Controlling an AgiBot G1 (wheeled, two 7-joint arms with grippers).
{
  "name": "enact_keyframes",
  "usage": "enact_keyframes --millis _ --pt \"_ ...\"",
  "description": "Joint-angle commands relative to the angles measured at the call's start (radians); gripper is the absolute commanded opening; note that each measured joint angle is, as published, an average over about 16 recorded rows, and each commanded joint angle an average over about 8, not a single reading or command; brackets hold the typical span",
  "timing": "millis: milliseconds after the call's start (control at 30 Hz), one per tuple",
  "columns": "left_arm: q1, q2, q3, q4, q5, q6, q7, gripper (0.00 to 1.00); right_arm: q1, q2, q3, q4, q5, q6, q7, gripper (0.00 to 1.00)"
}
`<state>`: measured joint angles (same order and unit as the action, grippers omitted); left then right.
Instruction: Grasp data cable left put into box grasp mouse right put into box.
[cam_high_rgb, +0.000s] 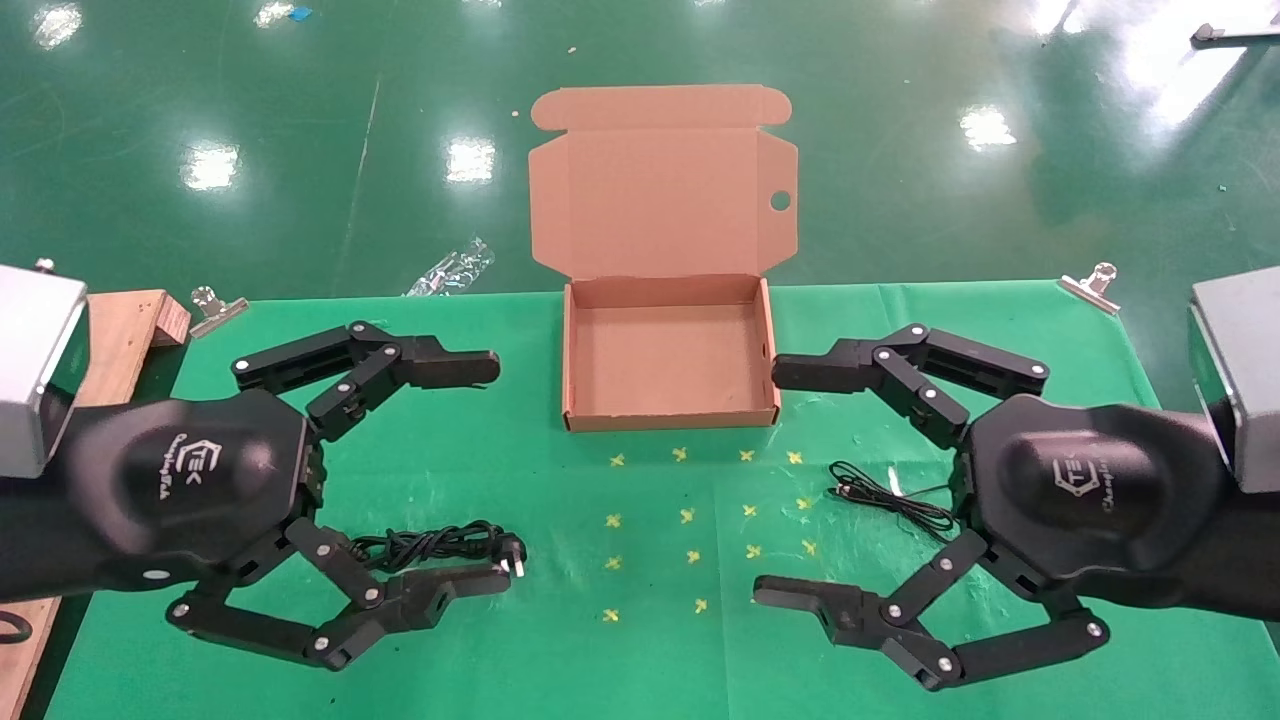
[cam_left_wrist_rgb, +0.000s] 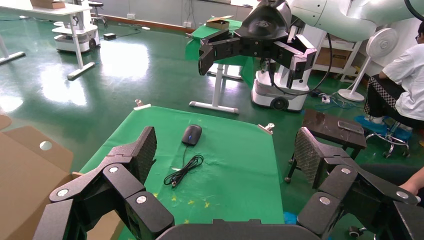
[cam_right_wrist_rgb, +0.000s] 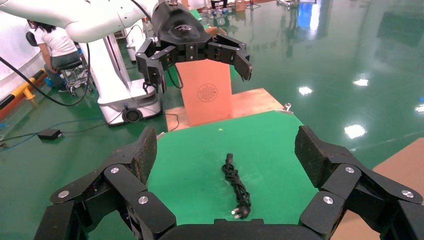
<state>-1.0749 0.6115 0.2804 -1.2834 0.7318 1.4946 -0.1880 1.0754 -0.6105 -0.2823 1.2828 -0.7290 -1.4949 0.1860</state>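
Observation:
The brown box (cam_high_rgb: 668, 412) stands open at the table's far middle, its lid (cam_high_rgb: 660, 185) folded back. The data cable (cam_high_rgb: 430, 545) lies coiled on the green cloth at the near left, its pronged plug (cam_high_rgb: 512, 562) pointing toward the centre. My left gripper (cam_high_rgb: 495, 472) hovers open above it, holding nothing. The right wrist view shows the data cable (cam_right_wrist_rgb: 235, 184) whole. My right gripper (cam_high_rgb: 770, 480) hovers open at the right over the mouse's thin wire (cam_high_rgb: 890, 495). It hides the mouse in the head view. In the left wrist view the black mouse (cam_left_wrist_rgb: 192, 134) lies beyond its wire (cam_left_wrist_rgb: 184, 170).
Yellow cross marks (cam_high_rgb: 690, 530) dot the cloth in front of the box. Binder clips (cam_high_rgb: 215, 305) (cam_high_rgb: 1092, 283) hold the cloth's far corners. A wooden board (cam_high_rgb: 125, 335) lies at the left edge. A plastic wrapper (cam_high_rgb: 450, 268) is on the floor behind.

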Motion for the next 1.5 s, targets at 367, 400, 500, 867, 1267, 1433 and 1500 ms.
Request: enact_keyframes --millis 367,400,500,867,1267,1433,1500 --pt "0.000 0.000 0.000 0.000 0.000 0.000 0.000 1.00 0.000 0.000 0.000 0.000 0.000 0.000 0.000 1.00" --pt "0.000 0.000 0.000 0.000 0.000 0.000 0.000 1.00 0.000 0.000 0.000 0.000 0.000 0.000 0.000 1.00" --pt "0.000 0.000 0.000 0.000 0.000 0.000 0.000 1.00 0.000 0.000 0.000 0.000 0.000 0.000 0.000 1.00" --pt "0.000 0.000 0.000 0.000 0.000 0.000 0.000 1.00 0.000 0.000 0.000 0.000 0.000 0.000 0.000 1.00" --pt "-0.008 -0.004 0.024 -0.016 0.087 -0.009 0.031 1.00 -0.010 0.017 -0.005 -0.014 -0.030 -0.004 -0.017 1.00" --pt "-0.054 -0.002 0.095 -0.046 0.320 -0.032 0.085 1.00 -0.015 0.054 -0.025 -0.027 -0.124 0.003 -0.043 1.00" --pt "-0.082 0.003 0.135 -0.054 0.438 -0.038 0.096 1.00 -0.015 0.064 -0.033 -0.030 -0.158 0.013 -0.046 1.00"
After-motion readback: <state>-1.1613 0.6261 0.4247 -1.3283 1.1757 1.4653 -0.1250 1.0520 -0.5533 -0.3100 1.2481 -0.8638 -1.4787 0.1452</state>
